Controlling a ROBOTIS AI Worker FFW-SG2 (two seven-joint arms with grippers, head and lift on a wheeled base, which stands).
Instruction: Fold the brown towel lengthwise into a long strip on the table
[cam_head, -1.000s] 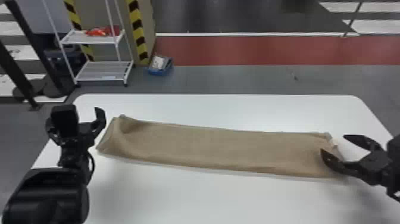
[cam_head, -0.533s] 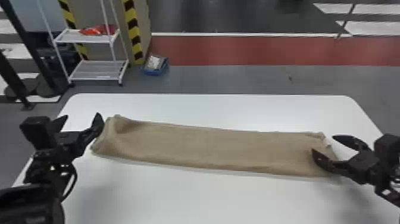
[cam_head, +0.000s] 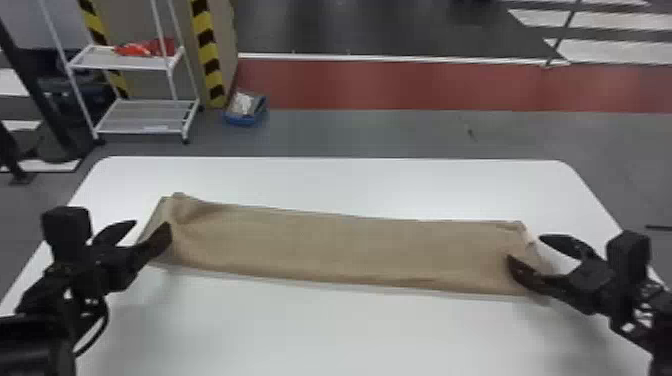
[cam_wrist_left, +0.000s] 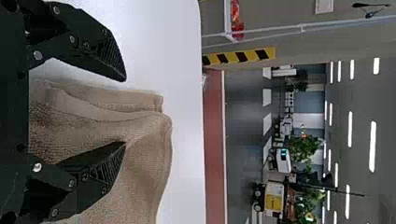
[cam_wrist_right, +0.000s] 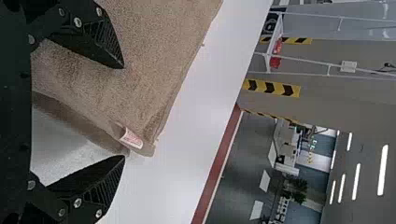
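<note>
My right wrist view picked out a white tag (cam_wrist_right: 132, 138) near a corner of the brown towel (cam_head: 350, 250); my left wrist view, layered folds at the other end. The head view's edge cut off my left arm (cam_head: 35, 350). The towel lay in a long strip on the table (cam_head: 350, 185), reaching from my left claw (cam_head: 152, 225) to my right claw (cam_head: 525, 247), both spread, one finger over each end; whether they touched it, I couldn't tell.

The white table (cam_head: 350, 335) (its far corners rounded) carries the brown towel (cam_head: 350, 247) – a long, slightly slanting strip.
</note>
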